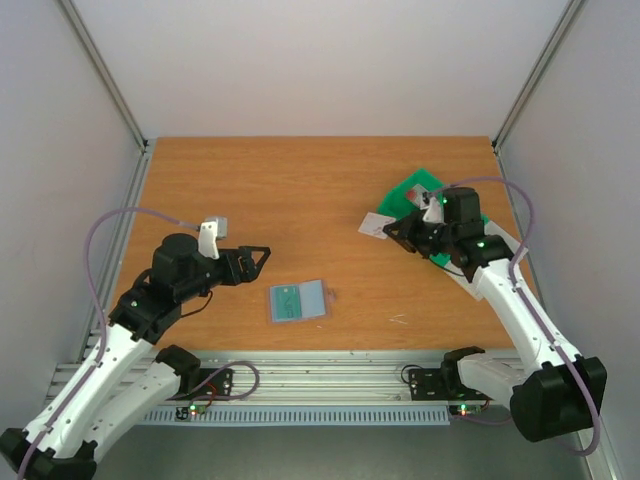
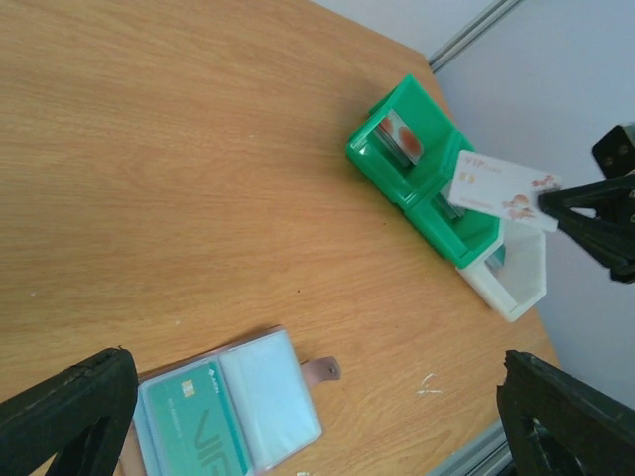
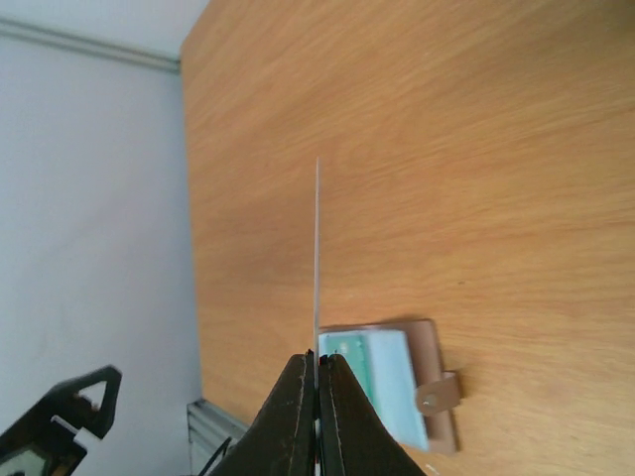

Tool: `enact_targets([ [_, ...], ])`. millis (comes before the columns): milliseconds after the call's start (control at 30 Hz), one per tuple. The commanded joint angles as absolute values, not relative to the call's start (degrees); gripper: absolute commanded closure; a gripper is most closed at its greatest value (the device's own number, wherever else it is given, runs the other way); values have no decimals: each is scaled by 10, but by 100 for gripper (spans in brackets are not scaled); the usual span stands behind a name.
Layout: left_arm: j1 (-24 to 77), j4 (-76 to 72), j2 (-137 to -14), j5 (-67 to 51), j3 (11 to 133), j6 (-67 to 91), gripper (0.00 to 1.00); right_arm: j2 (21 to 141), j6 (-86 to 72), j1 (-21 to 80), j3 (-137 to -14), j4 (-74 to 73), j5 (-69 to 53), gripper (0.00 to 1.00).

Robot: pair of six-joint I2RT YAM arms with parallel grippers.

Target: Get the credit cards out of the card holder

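The card holder lies spread open close to the worktop's near edge, about midway along it. One teal-green card sits in its left panel; the other panel looks empty. The right gripper is pressed onto a white card, holding it in the air just beside the green tray towards the far right corner. A red card stands in one tray compartment, and two more cards in others. The left gripper hangs spread and empty near the holder. So four cards seem to be out — one not yet set down — and the teal-green one is left.
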State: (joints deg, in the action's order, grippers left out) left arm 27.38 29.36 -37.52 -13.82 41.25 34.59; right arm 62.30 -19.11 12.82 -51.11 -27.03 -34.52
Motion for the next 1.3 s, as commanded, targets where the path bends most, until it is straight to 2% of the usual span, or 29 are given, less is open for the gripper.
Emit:
enact_targets([
  [0,273,303,-383,-126,426,302,1,637,-125,68,-562,-382,-332,99],
  [300,273,313,-411,-151,429,289,1,657,-65,-56,-638,-479,-229,99],
  [533,272,314,-421,-164,424,290,1,679,-55,-128,-621,-453,-192,99],
  [1000,272,321,-430,-162,427,290,1,816,-18,-155,-647,-401,-154,99],
  [1267,272,344,-423,-141,428,292,1,881,-15,-167,-658,-341,-179,99],
])
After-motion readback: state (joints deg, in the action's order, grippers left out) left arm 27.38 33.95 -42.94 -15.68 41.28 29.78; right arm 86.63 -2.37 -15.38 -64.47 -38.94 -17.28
